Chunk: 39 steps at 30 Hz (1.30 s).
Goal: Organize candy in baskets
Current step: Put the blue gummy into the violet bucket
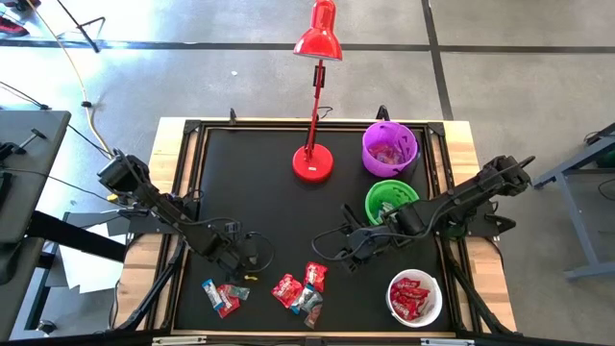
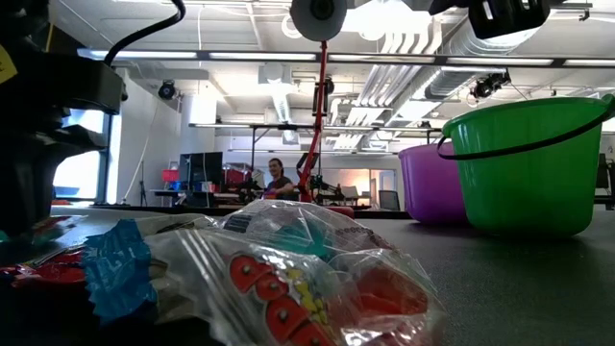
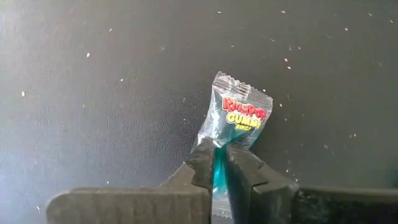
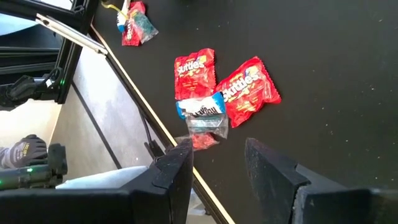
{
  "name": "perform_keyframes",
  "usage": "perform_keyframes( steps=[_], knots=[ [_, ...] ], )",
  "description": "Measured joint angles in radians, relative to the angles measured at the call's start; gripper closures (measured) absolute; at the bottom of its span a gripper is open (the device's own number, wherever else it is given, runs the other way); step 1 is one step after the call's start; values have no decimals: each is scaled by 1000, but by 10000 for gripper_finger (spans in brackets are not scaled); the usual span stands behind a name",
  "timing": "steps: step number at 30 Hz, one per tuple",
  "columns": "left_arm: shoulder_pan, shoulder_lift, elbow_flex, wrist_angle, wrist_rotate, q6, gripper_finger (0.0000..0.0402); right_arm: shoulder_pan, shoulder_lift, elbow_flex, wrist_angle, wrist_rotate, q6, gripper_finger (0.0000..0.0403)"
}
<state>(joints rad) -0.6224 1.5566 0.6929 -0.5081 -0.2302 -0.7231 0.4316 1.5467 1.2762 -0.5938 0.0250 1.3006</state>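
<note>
A clear blue gummy candy (image 3: 236,115) in a see-through wrapper lies on the black mat, and my left gripper (image 3: 219,169) is shut on it. In the high view that gripper (image 1: 246,269) stands near the mat's front left. My right gripper (image 4: 217,163) hangs open above the mat's middle (image 1: 332,245), touching nothing. A loose heap of red, blue-and-white and clear candy (image 4: 214,93) lies nearer the mat's front edge. The purple basket (image 1: 389,147), green basket (image 1: 389,202) and white basket (image 1: 415,298) stand along the right side; the white one holds red candy. My left gripper pinches the wrapper's near end (image 3: 217,149) between its two fingers (image 3: 202,165). The fingers come from above, slanting steeply down. The rest of the candy sticks out past the fingertips and seems to lie flat on the mat.
A red desk lamp stands with its round base (image 1: 312,163) at the far middle. Another small heap of candy (image 1: 221,296) lies at the front left, close to my left gripper. In the low view a wrapped candy (image 2: 288,279) fills the foreground.
</note>
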Motion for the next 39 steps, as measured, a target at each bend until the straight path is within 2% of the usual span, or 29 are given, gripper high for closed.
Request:
perform_keyframes(
  steps=[5,7,10,16,21,32,39],
  knots=[
    [1,6,55,-63,-1,-34,392,0,0,0,1,5,-9,261],
    [3,8,80,-92,-11,-34,394,0,0,0,10,45,-18,261],
    [24,5,124,-76,-18,-34,394,0,0,0,43,162,-16,261],
    [99,3,219,-81,-44,-9,394,0,0,0,186,467,9,261],
    [169,3,332,-108,-109,76,395,0,0,0,321,602,-8,261],
    [245,2,657,-254,-259,319,395,-24,0,0,387,660,-68,261],
    [250,2,772,-290,-326,404,395,-66,0,0,388,662,-98,261]
  ],
)
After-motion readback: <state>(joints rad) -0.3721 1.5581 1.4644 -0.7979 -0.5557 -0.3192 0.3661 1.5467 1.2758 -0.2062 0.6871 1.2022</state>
